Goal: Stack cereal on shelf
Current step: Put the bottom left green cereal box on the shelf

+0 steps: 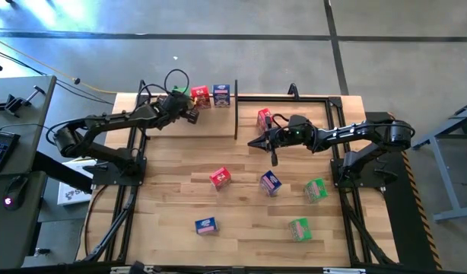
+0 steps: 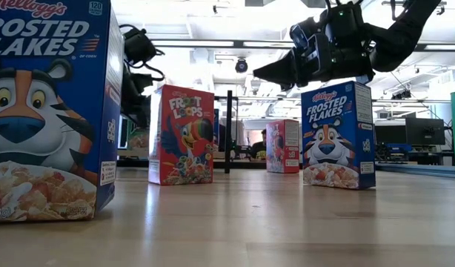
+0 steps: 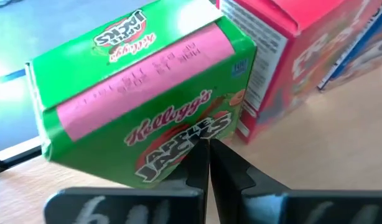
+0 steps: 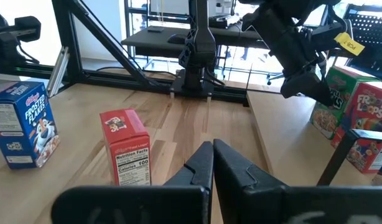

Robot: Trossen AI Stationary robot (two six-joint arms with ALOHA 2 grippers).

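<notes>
A green cereal box (image 3: 147,106) stands at the far left of the light-wood shelf (image 1: 211,125), beside a red box (image 1: 201,97) and a blue one (image 1: 222,95). My left gripper (image 3: 207,158) is shut, its tips at the green box's printed front. Right of the black divider (image 1: 236,114) another red box (image 1: 264,119) stands on the tabletop. My right gripper (image 1: 262,142) hangs shut and level above the tabletop near that box, touching nothing. Several more boxes stand on the tabletop: a red (image 1: 220,178), a blue (image 1: 270,183) and a green (image 1: 316,190) among them. My left gripper has its shut fingertips (image 3: 202,155) against the green box's printed front (image 3: 178,134), low on that face. It comes slanting down from the table's near-left side. The box's base stays on the shelf. The tips themselves hide the exact spot of contact.
Nearer the front edge stand another blue box (image 1: 206,225) and another green one (image 1: 299,229). A thin black frame (image 1: 325,97) runs around the shelf. Bare planks lie between the shelf and the loose boxes. Cables (image 1: 176,76) loop behind the shelf's far left corner.
</notes>
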